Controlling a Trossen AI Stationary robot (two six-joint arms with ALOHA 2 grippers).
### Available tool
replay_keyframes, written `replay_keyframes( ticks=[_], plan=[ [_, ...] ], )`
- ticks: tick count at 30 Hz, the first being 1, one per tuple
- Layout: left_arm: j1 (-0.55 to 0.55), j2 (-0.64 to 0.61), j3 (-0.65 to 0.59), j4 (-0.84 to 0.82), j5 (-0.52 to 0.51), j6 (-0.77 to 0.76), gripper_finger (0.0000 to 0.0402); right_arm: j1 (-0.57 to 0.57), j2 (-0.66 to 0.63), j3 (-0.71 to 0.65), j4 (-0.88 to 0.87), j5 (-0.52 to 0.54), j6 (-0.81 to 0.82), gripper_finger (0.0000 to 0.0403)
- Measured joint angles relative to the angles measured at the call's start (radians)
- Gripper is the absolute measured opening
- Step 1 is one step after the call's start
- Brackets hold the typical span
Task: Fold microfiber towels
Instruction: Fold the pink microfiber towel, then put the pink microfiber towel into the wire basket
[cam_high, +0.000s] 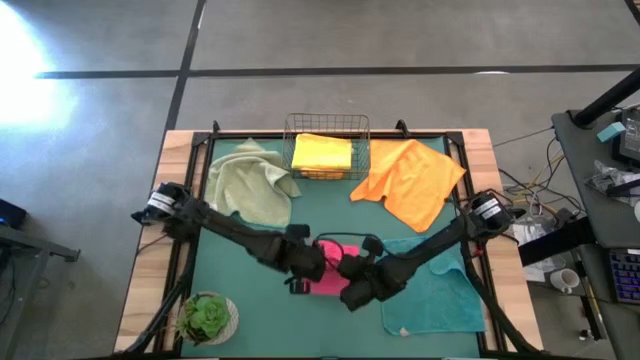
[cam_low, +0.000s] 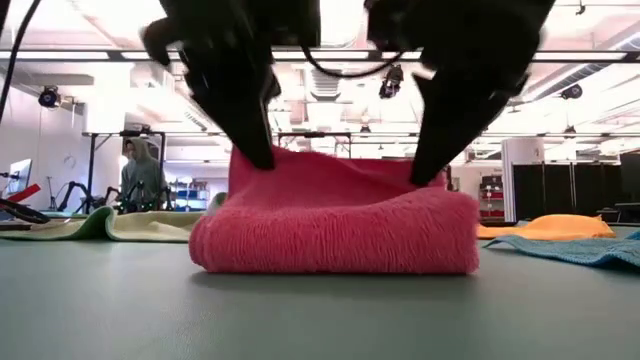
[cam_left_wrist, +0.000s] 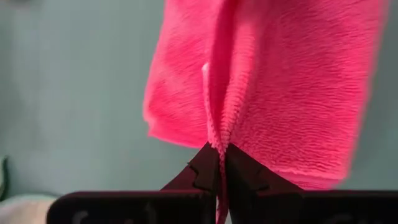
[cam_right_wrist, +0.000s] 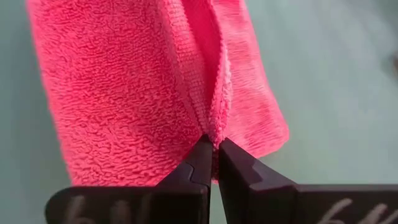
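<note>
High view: both arms meet mid-counter over pink towel (cam_high: 330, 276); sage towel (cam_high: 250, 182) and orange towel (cam_high: 410, 180) lie at the back, yellow towel (cam_high: 321, 154) in wire basket (cam_high: 291, 135), teal towel (cam_high: 435, 295) front right. Low view: pink towel partly folded on green mat (cam_low: 300, 310), its upper layer held up by both grippers. Left wrist view: left gripper (cam_left_wrist: 219, 163) jaws pinching pink edge. Right wrist view: right gripper (cam_right_wrist: 213, 155) jaws pinching pink edge.

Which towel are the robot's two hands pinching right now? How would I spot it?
Find the big green mat on the table, then look at its middle front, where both dark arms meet. There the left gripper and right gripper each pinch an edge of the partly folded pink towel. It is the only pink one; the others are sage, yellow, orange and teal.
</note>
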Motion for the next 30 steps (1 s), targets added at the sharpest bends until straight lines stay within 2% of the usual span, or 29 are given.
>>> replay_keyframes(
  ticks=[8,14,24,30],
  plan=[
    [0.058,0.0,-0.012,0.007,0.0,0.003,0.0002,-0.038,0.0,-0.032,-0.002,-0.002,0.084,0.0009],
    [0.058,0.0,-0.012,0.034,-0.018,0.118,0.0009,-0.043,0.0,-0.032,-0.008,-0.002,0.105,0.0019],
    [0.076,0.0,-0.012,0.022,-0.047,0.128,0.0114,-0.065,-0.005,-0.026,-0.056,-0.003,0.124,0.0103],
    [0.075,-0.021,0.018,-0.134,-0.018,0.114,0.0167,-0.056,-0.079,-0.026,-0.119,-0.001,0.135,0.0142]
  ],
)
